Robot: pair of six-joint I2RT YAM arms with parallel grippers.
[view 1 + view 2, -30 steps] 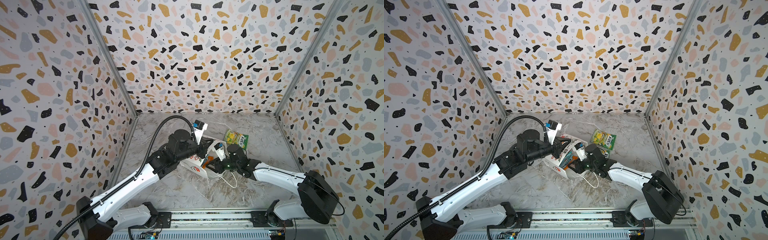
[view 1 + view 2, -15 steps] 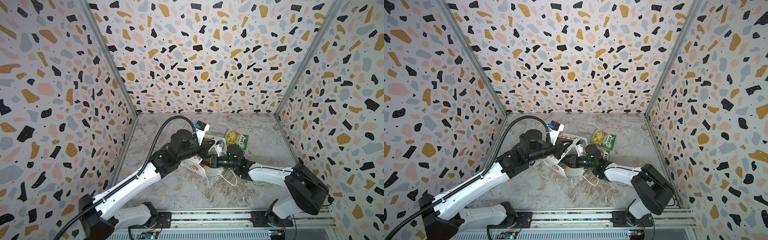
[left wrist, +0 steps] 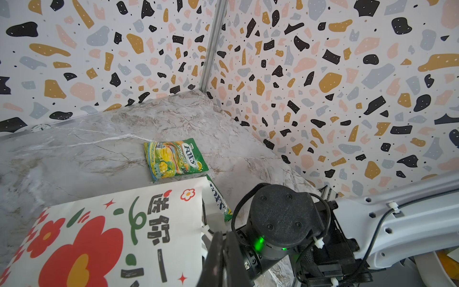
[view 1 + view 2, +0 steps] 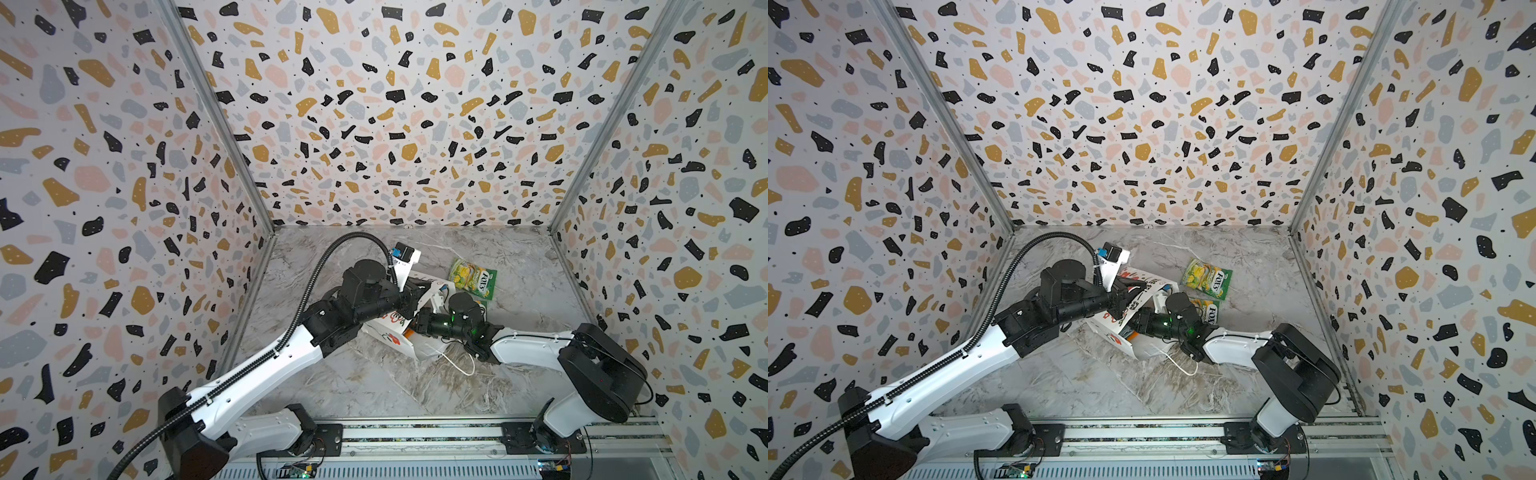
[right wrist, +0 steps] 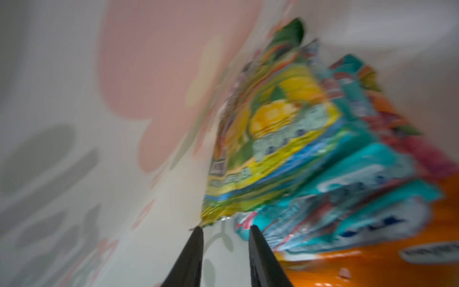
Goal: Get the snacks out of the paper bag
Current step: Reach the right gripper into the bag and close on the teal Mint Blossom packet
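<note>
The white paper bag (image 4: 388,334) (image 4: 1142,349) with its red flower lies on its side mid-table. My left gripper (image 4: 417,287) (image 3: 224,256) is shut on the upper rim of its mouth. My right gripper (image 5: 224,231) has reached inside the bag and stands open with nothing between its fingers; in both top views only its fingertips are hidden by the bag. Just beyond its tips lie stacked snacks: a green-yellow packet (image 5: 268,139) touching one fingertip, teal ones (image 5: 347,174) and an orange one (image 5: 372,261). A green-yellow packet (image 4: 473,277) (image 3: 173,159) lies outside on the table. Another (image 4: 1209,311) (image 3: 218,198) is half under my right wrist.
A loose white cord handle (image 4: 457,365) trails from the bag toward the front. Terrazzo-patterned walls (image 4: 395,124) close in three sides. The arms' mounting rail (image 4: 415,434) runs along the front edge. The marble tabletop (image 4: 374,395) stretches between the bag and the rail.
My right gripper has pushed leftward, deeper into the bag's mouth, and its jaws have narrowed a little. The left gripper keeps its hold on the rim, shifted slightly.
</note>
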